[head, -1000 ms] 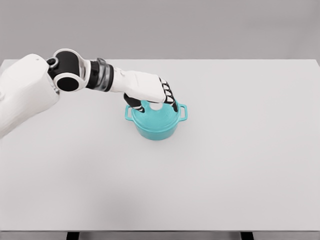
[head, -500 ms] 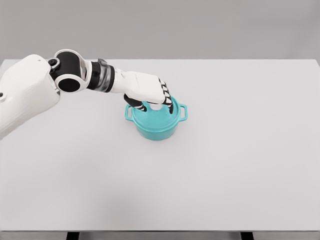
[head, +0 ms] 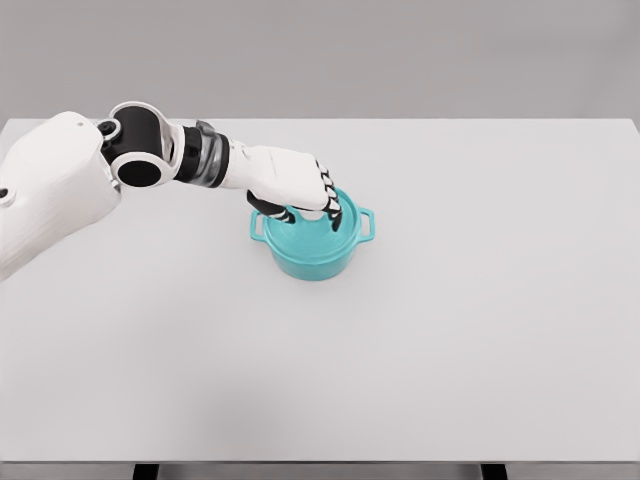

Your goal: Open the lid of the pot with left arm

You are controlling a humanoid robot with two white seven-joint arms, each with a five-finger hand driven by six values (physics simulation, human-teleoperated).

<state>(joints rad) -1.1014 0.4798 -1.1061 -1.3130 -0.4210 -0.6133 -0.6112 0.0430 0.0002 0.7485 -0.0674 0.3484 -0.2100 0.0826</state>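
Note:
A teal pot with two side handles stands on the white table, a little left of the middle. Its teal lid sits on top. My left hand reaches in from the left and rests on the lid's centre. Its black-tipped fingers are curled down around the lid's knob, which the hand partly hides. The lid looks seated on the pot. The right arm is out of the picture.
My left forearm and elbow stretch over the table's back left part. The table's front edge runs along the bottom of the view.
The left hand has sunk slightly onto the lid and its fingers have closed in. The white knob, visible one second ago, is still partly in view. The pot has not moved.

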